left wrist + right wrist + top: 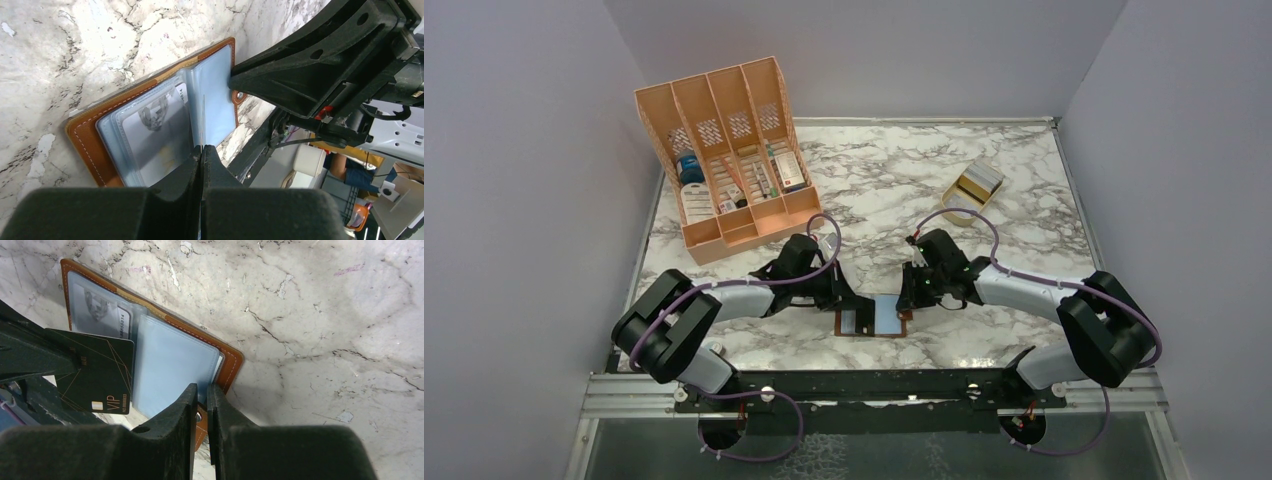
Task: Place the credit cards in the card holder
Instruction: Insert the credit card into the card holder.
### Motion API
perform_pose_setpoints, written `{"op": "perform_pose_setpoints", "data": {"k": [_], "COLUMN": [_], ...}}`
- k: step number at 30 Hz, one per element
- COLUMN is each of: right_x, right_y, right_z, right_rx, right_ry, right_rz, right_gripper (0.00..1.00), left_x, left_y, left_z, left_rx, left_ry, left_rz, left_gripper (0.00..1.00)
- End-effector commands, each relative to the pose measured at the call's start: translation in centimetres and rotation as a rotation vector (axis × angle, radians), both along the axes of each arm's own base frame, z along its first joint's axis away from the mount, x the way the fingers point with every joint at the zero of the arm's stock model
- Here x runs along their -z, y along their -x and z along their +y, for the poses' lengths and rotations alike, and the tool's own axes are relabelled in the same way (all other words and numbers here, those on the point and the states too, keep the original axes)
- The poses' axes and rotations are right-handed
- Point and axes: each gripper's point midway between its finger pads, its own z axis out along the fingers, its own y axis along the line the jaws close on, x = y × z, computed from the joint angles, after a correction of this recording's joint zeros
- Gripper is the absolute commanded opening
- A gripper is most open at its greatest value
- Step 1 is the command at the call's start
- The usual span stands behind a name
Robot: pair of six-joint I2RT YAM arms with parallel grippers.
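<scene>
The brown leather card holder (874, 318) (82, 135) (170, 365) lies open on the marble near the table's front edge, bluish sleeves up. One pale card (155, 120) (100, 312) sits in a left-hand sleeve. My left gripper (852, 297) (201, 147) is shut on a black VIP credit card (97, 372), held on edge over the sleeves and seen as a thin line (202, 120) in the left wrist view. My right gripper (911, 292) (202, 386) stands at the holder's right edge, jaws narrowed at the edge of the right-hand sleeve, beside the snap tab (200, 417). More credit cards (977, 181) stand at the back right.
A small tan wooden stand (957, 208) holds those cards at the back right. The big orange slotted organiser (724, 150) with small boxes and bottles stands at the back left. Grey walls close in the table on three sides.
</scene>
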Motion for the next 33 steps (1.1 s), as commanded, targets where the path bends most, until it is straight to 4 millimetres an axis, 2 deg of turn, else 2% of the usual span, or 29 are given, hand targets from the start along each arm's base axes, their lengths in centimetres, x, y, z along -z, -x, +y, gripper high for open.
{"op": "perform_pose_setpoints", "data": {"k": [1,16,23,29,33], "right_x": [1.4,1.4,0.3,-1.6,-2.2], "right_y": [0.7,0.8,0.5,0.1,0.1], "right_z": [-1.3,-1.3,-1.1,-1.0,-1.0], "right_rx": [0.012,0.013,0.016,0.028,0.027], "right_ry": [0.064,0.064,0.054,0.030,0.023], "right_rz": [0.016,0.020,0.003,-0.031,-0.037], "right_gripper": [0.14,0.14,0.15,0.21,0.29], "left_x": [-1.2,1.0,1.6,1.9,2.3], "left_y": [-0.3,-0.3,-0.5,-0.8,-1.1], "left_z": [-0.5,-0.4,-0.3,-0.2,0.0], "left_rx": [0.021,0.043,0.036,0.016,0.007], "left_ry": [0.018,-0.030,-0.044,-0.060,-0.078], "left_rz": [-0.039,-0.020,-0.015,-0.023,-0.034], "left_gripper": [0.00,0.00,0.00,0.00,0.00]}}
